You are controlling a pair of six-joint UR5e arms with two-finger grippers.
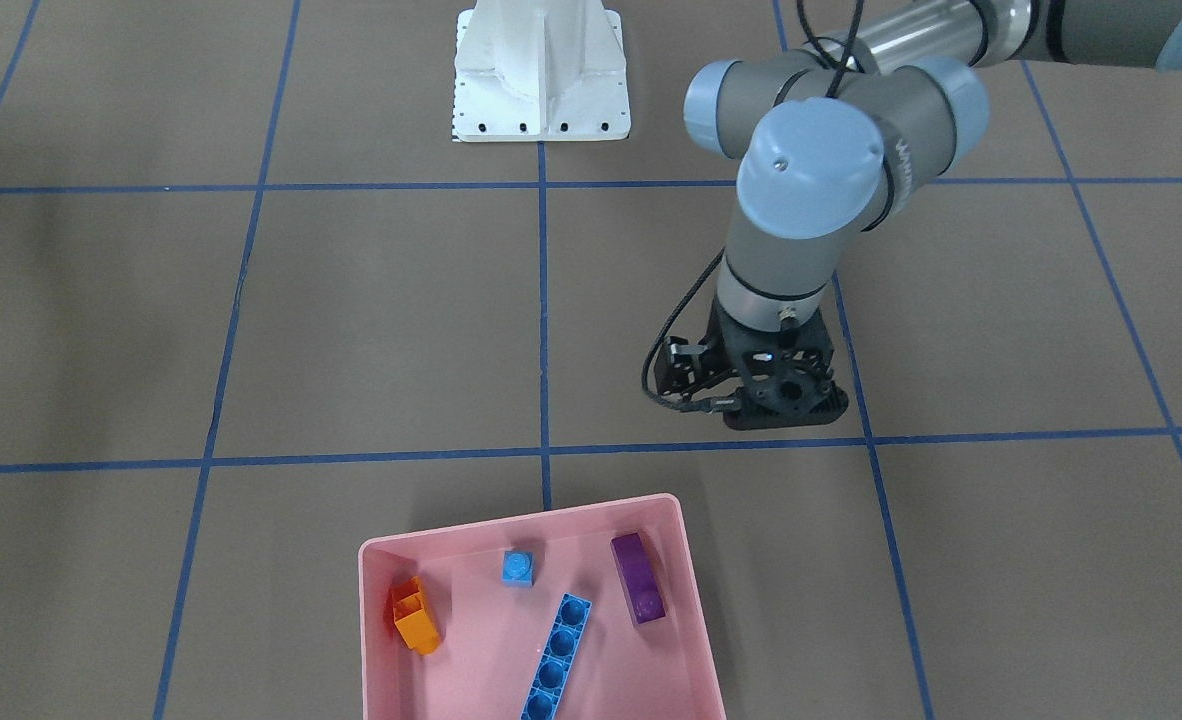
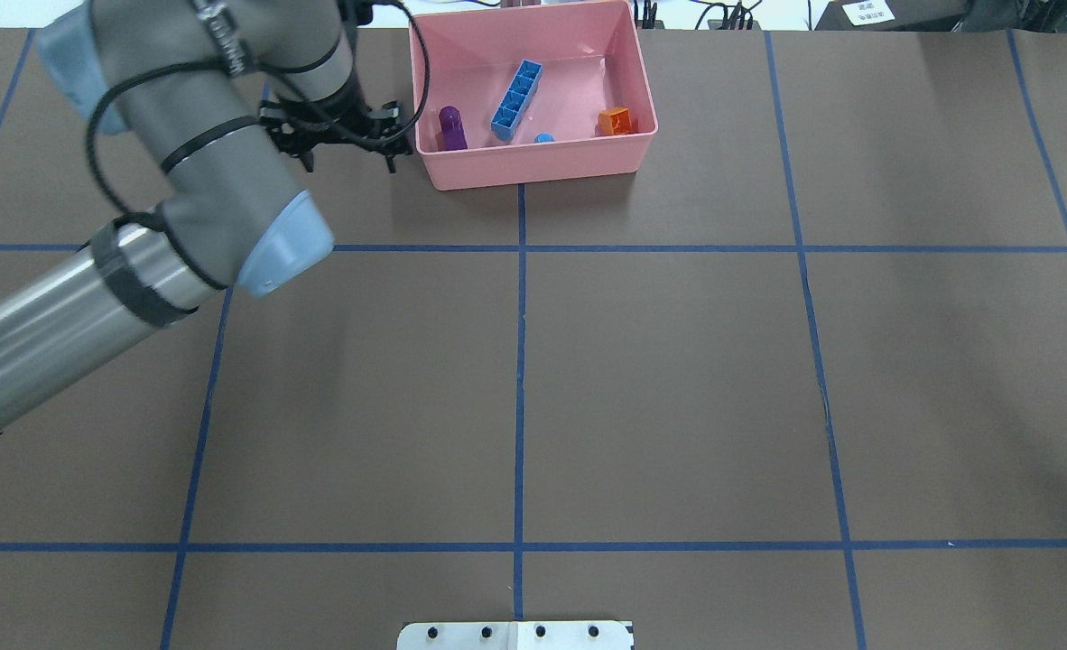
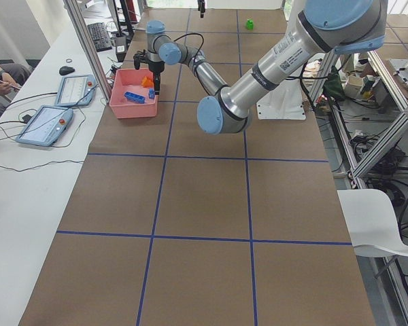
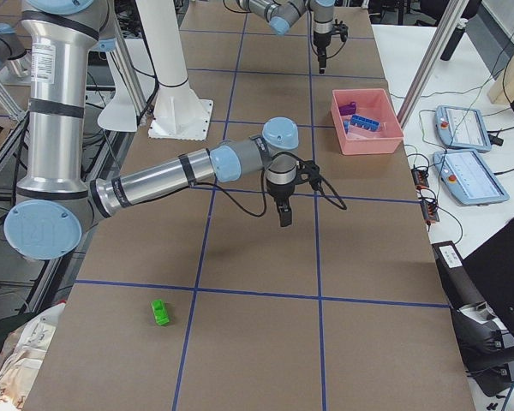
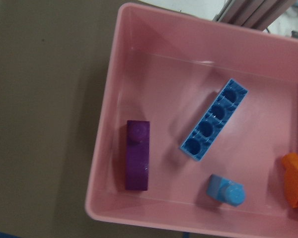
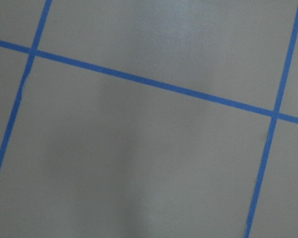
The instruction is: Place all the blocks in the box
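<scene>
Four bricks lie in the pink tray, the green brick well apart on the desk; the left hand hovers beside the tray, open; I cannot tell whether the right hand is open or closed

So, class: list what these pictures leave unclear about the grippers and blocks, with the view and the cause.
Left gripper: front-facing view, its own wrist covers the fingers; it is open.
Right gripper: side views only, too small to judge if open or shut.
Green block: side views only, too small to count studs.
Long blue block: front-facing view, bottom edge cuts off one end.
Orange block: left wrist view, right edge cuts it.
</scene>
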